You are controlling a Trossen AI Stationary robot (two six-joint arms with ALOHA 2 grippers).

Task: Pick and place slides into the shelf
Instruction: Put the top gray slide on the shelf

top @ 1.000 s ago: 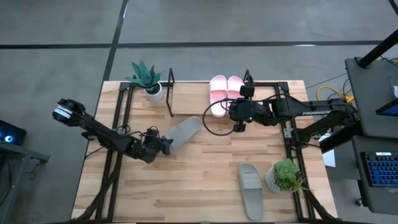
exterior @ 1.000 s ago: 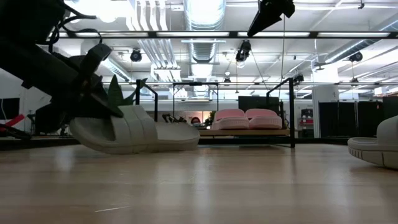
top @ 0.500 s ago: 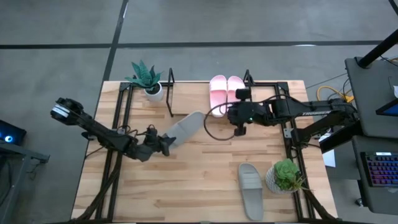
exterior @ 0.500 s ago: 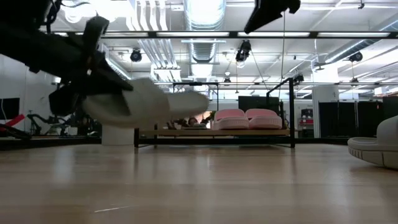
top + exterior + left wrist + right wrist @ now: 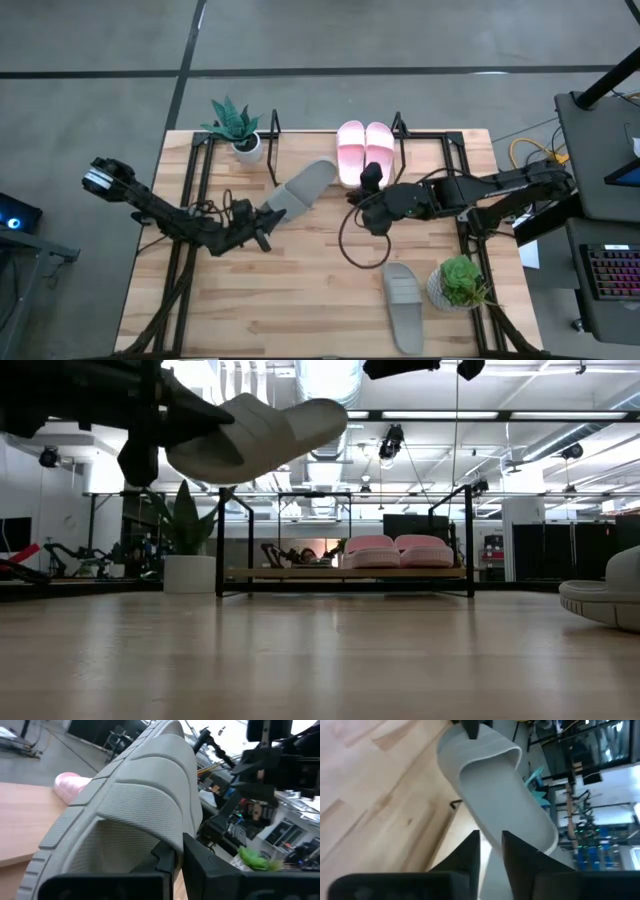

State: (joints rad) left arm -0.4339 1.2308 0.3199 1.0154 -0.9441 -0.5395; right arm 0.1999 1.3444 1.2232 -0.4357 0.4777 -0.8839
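I see the left gripper (image 5: 262, 222), fingers clamped on the grey-green slide (image 5: 299, 186), holding it lifted, long axis slanting heel-first toward the shelf (image 5: 272, 152); right gripper's (image 5: 369, 181) fingers narrowly apart.

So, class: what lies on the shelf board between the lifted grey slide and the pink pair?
Nothing. In the low view, the shelf board is bare between the grey slide overhead and the pink pair.

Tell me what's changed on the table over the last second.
The left pincer, shut on a grey-green slide, lifted it off the table and swung it toward the shelf. The right pincer drew back from the shelf toward the other grey-green slide. That slide and the pink slides stayed put.
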